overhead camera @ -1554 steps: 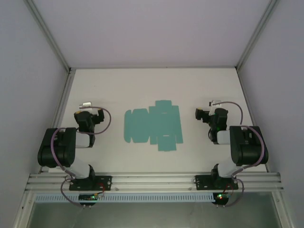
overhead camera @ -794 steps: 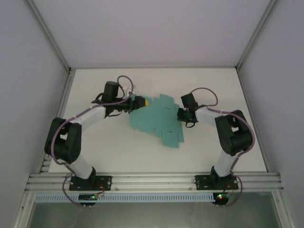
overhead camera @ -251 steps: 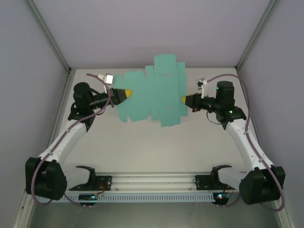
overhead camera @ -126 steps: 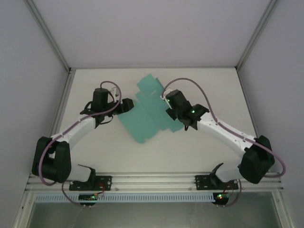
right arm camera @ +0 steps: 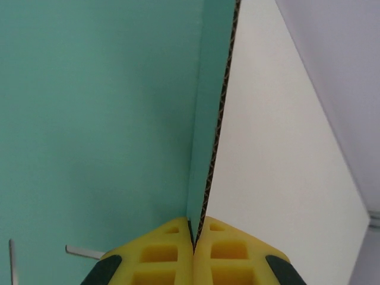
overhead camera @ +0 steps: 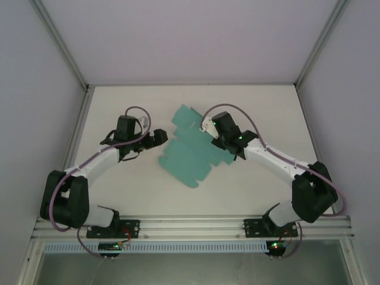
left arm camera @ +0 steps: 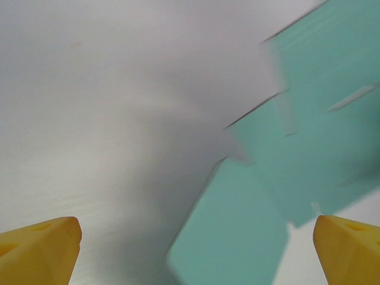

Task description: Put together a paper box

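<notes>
Flat paper box (overhead camera: pixel 185 159) held at one edge
Right end effector (right arm camera: pixel 194 238) clamped on the paper box edge; left end effector (overhead camera: pixel 160 138) fully apart, just beside it.

Paper box (left arm camera: pixel 285 172) is blurred in left wrist view, cut off at right edge; left gripper (left arm camera: pixel 193 252) fingertips (left arm camera: pixel 38 249) cropped at bottom corners.

Two robot arms, the left arm (overhead camera: pixel 89 166) and the right arm (overhead camera: pixel 274 159), each have white links and bulky black joints. A thin mauve cable (overhead camera: pixel 135 110) loops along each. The fingers (right arm camera: pixel 172 256) are bright yellow with square moulded pockets. Small green lights (overhead camera: pixel 240 138) glow on the joints.
</notes>
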`<act>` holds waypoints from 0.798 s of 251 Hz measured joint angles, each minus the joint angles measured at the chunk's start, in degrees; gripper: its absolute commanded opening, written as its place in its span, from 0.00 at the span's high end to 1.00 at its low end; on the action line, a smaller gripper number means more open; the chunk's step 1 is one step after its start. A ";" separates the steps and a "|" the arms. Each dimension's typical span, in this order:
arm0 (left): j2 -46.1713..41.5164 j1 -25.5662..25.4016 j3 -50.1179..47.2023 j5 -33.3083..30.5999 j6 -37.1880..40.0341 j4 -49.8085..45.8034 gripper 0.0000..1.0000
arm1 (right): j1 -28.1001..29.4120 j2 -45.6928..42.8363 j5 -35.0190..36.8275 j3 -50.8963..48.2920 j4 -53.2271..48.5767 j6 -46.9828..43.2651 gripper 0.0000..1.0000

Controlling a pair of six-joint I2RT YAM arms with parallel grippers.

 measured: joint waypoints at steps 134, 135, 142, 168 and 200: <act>21.59 -2.32 18.75 21.40 -13.31 22.49 0.17 | 1.27 0.13 -0.68 -4.39 9.62 -6.64 1.00; 21.73 -2.32 18.80 21.46 -13.38 22.51 0.18 | 1.29 0.11 -0.70 -4.44 9.62 -6.67 1.00; 22.60 -2.29 19.43 21.79 -13.60 22.32 0.20 | 1.29 -0.13 -0.81 -4.81 9.68 -6.71 1.00; 25.64 -2.36 22.86 22.45 -13.46 19.80 0.29 | 1.53 -0.92 -1.07 -6.27 10.47 -7.34 1.00; 26.88 -2.97 27.10 20.90 -10.69 12.92 0.35 | 2.12 -1.11 -1.07 -7.23 11.52 -7.96 1.00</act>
